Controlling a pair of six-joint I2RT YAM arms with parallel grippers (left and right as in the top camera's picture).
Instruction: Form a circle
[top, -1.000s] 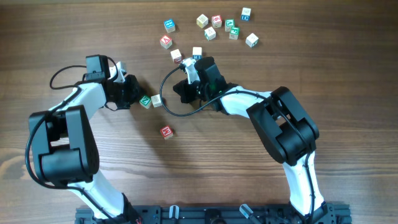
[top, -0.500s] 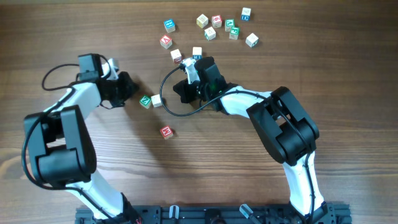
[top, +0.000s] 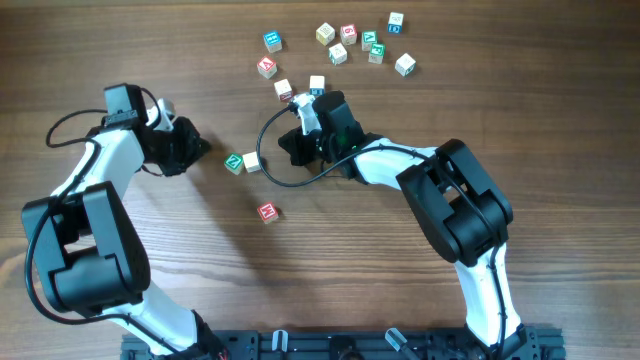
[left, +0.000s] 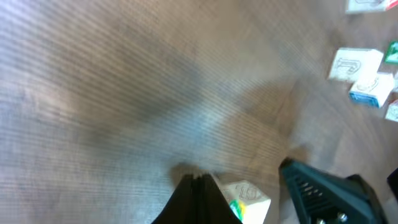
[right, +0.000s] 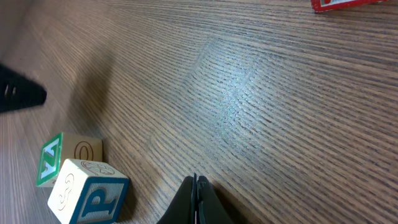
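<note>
Small wooden letter blocks lie on the wooden table. A green block and a white block sit side by side at mid table, with a red block alone below them. Several more blocks are scattered at the top. My left gripper is shut and empty, a short way left of the green block. In the left wrist view its tips sit just left of a block. My right gripper is shut and empty, right of the white block; its tips hover over bare wood.
In the right wrist view a green-faced block and a blue P block stand at lower left, and a red block at the top edge. A black cable loops beside the right gripper.
My left arm has drawn back to the left, away from the green and white blocks. The right arm and the blocks have not moved.
</note>
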